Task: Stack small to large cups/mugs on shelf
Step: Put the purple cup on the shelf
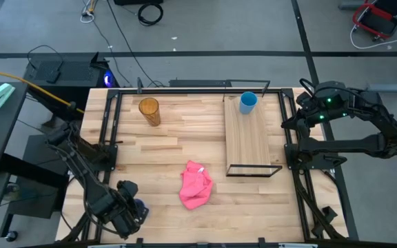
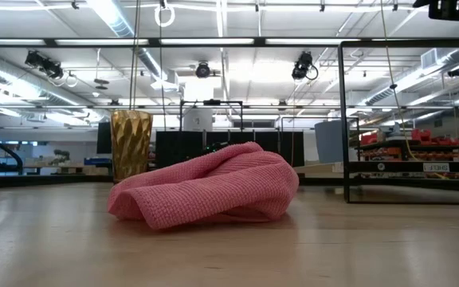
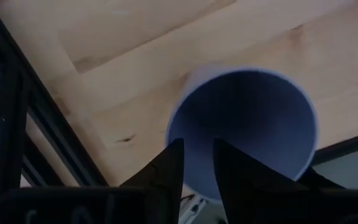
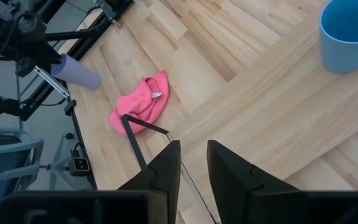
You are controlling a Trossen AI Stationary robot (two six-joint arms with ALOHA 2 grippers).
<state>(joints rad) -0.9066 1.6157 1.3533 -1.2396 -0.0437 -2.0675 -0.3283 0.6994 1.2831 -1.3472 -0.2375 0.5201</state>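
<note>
The lavender cup [image 3: 247, 124] is just under my left gripper [image 3: 197, 168] at the table's near left corner; both also show in the high view [image 1: 135, 207] and in the right wrist view [image 4: 78, 72]. The amber cup [image 1: 149, 111] stands upright on the table at the far left and shows in the low view [image 2: 131, 145]. The light blue cup [image 1: 248, 102] stands upright on the far end of the shelf [image 1: 248, 141]. My right gripper [image 4: 193, 168] is partly open and empty, high beside the table's far right edge [image 1: 293, 120]. My left gripper is partly open above the lavender cup. Both fingertips seem to be over the mouth. The mouth faces the wrist and the cup's bottom points away along the fingers. I cannot tell whether it touches the table.
A crumpled pink cloth [image 1: 196, 184] lies on the table near the front, between my left gripper and the shelf's near end [image 1: 253, 170]. The shelf's black frame [image 2: 347, 119] rises above the board. Bare tabletop [image 1: 178, 141] lies between the amber cup and the shelf.
</note>
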